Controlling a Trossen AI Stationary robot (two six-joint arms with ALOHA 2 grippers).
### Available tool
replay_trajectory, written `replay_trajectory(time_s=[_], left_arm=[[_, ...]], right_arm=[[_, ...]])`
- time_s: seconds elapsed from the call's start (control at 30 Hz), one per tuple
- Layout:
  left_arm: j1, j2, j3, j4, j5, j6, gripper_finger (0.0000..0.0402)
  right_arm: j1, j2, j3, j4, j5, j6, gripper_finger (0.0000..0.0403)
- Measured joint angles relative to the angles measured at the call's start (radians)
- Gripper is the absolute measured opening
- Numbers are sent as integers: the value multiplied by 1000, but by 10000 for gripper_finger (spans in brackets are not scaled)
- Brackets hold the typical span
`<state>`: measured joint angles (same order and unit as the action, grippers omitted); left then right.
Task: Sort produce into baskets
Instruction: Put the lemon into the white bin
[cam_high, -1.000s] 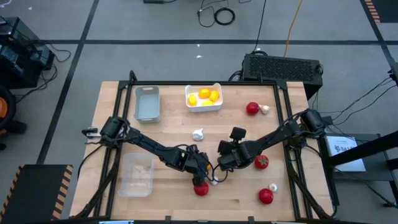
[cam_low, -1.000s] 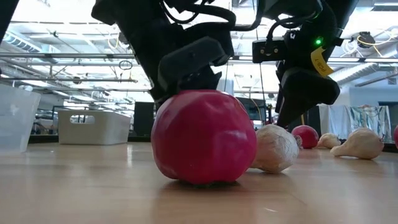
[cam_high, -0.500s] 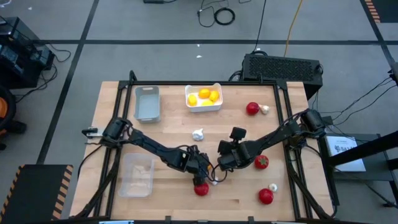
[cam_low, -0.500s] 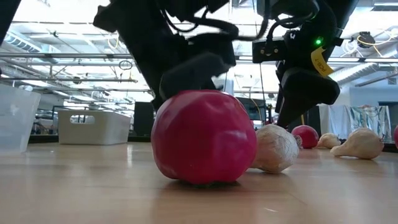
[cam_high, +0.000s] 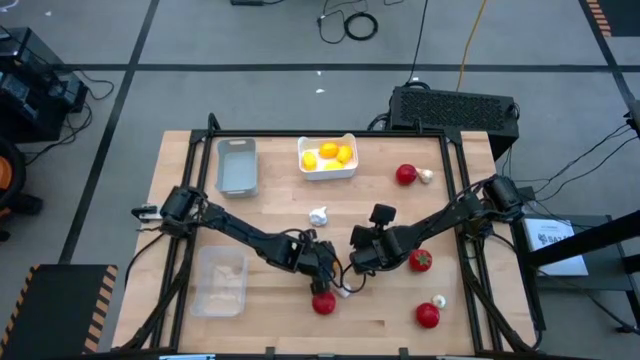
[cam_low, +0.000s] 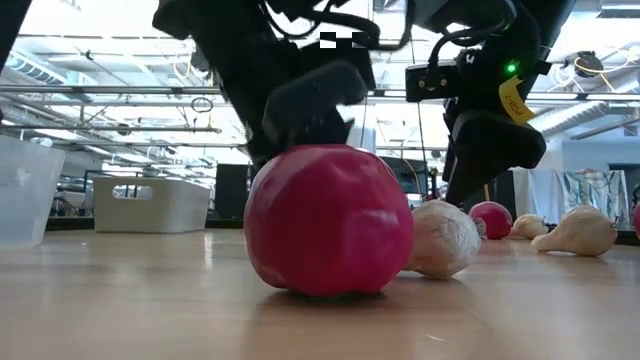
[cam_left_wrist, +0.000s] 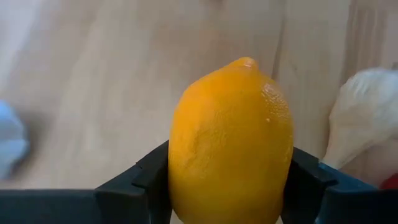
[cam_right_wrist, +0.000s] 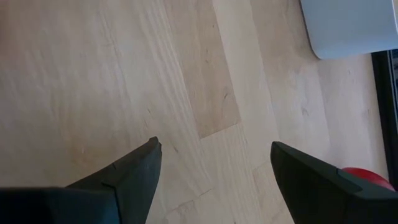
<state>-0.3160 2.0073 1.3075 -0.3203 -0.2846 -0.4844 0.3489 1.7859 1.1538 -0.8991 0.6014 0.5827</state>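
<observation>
An orange lemon (cam_left_wrist: 230, 124) sits between the fingers of my left gripper (cam_left_wrist: 229, 186), which is shut on it. In the high view this gripper (cam_high: 325, 272) hides the lemon, just beyond a red tomato (cam_high: 323, 303) near the table's front edge. A garlic bulb (cam_left_wrist: 364, 118) lies close beside them. My right gripper (cam_right_wrist: 214, 155) hangs open over bare wood at the table's middle (cam_high: 358, 264). The white basket (cam_high: 328, 171) holds several lemons. The grey basket (cam_high: 237, 166) stands to its left and the clear basket (cam_high: 220, 281) at the front left. My left gripper pinches the lemon by its two opposite flanks (cam_left_wrist: 180, 168), at its widest part, between the two fingers (cam_left_wrist: 143, 180). The fingers slant down from the table's left. The lemon's pointed tip (cam_left_wrist: 247, 62) faces away from the wrist. Whether it is clear of the table I cannot tell.
More tomatoes (cam_high: 421, 260) lie at the far right (cam_high: 405, 175), beside my right arm and at the front right (cam_high: 428, 316). Garlic bulbs lie at the table's middle (cam_high: 318, 215), far right (cam_high: 427, 176) and front right (cam_high: 438, 301). Black frame rails run along the table's edges.
In the low view my left gripper's fingers show behind the big tomato half a second ago and now stand slightly shifted. The tomato and garlic on the table have kept their places.
</observation>
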Motion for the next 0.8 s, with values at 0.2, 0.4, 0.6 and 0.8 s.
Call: replay_trajectory(time_s=[0.2,0.4,0.6,0.8], left_arm=[[39,-149,0,-235,-140,1,218],[164,-297,0,-298,-267,104,220],[417,-335,1,-213,-133,233,222],[628,-277,0,-142,9,279,223]], right_arm=[[0,0,0,-1,0,0,290],[0,0,0,26,5,-23,290],[0,0,0,66,4,-68,290],[-7,0,0,65,10,-89,290]])
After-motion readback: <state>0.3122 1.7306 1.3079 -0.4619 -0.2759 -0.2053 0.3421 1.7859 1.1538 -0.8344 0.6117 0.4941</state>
